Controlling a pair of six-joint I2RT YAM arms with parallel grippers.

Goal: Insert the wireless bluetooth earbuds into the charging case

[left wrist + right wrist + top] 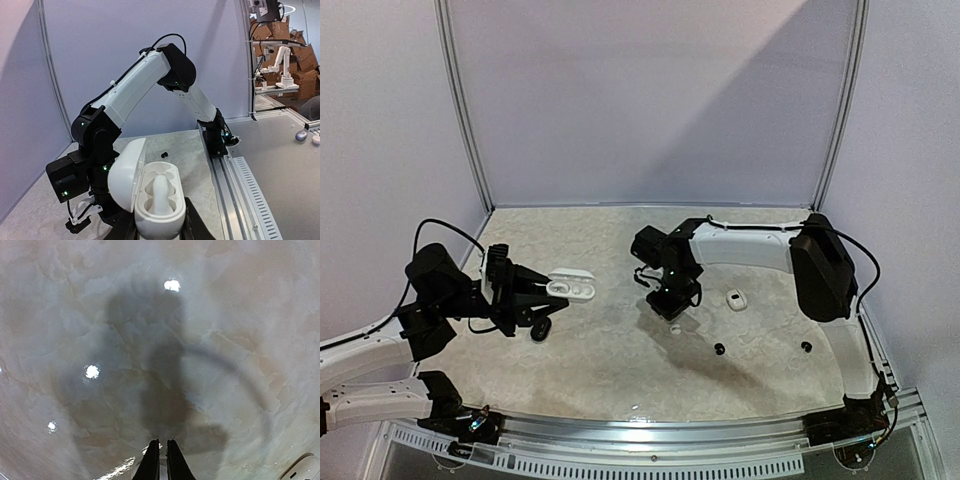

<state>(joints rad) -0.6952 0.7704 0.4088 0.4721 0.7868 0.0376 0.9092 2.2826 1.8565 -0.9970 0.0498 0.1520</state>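
Note:
My left gripper (542,291) (156,227) is shut on a white charging case (571,286) (156,200), held above the table at the left. The case's lid (125,175) stands open toward the back and both sockets look empty. My right gripper (672,312) (160,452) points straight down at mid-table. Its jaws are closed to a thin slit, with a small white earbud (675,327) showing low between them. Two black earbuds (719,348) (806,346) lie on the table nearer the front; one black earbud (164,153) shows beyond the case.
A small white closed case (736,300) (306,467) lies just right of my right gripper. A dark object (540,328) sits below my left gripper. The metal rail (235,185) runs along the table's near edge. Grey walls enclose the marbled table (620,360).

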